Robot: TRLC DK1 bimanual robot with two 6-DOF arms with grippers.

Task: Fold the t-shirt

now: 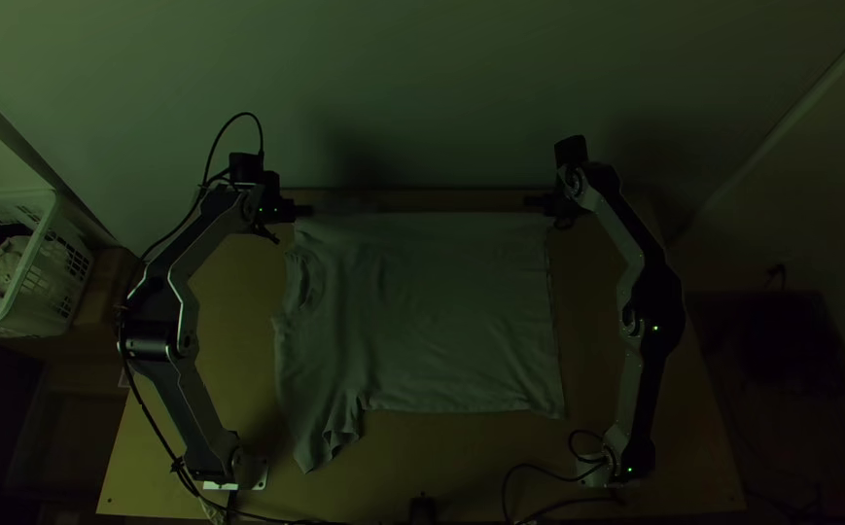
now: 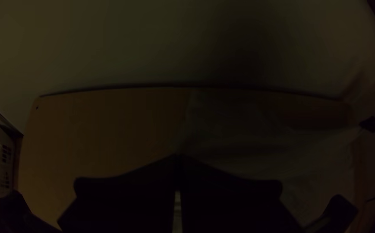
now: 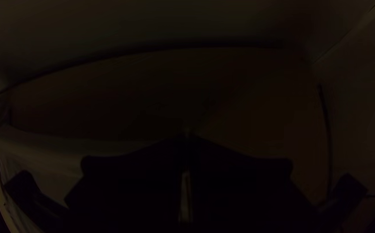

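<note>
Left gripper (image 1: 305, 209) pinching t-shirt (image 1: 432, 311) by far corner, collar (image 1: 307, 284) side | shirt lying largely spread on table (image 1: 461, 467) | right gripper (image 1: 533, 201) pinching far hem corner | risk: unequal pulling, probably freeing one corner, skewing fold, bunching near sleeve (image 1: 317, 449)

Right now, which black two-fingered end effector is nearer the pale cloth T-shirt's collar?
Left: the left end effector is just beyond the collar; the right end effector is at the far hem corner.

Top view: high, steep-down over tabletop (image 1: 218, 321); wrist views: close, facing far edge; all share wall (image 1: 422, 87), shirt (image 1: 441, 311).
</note>
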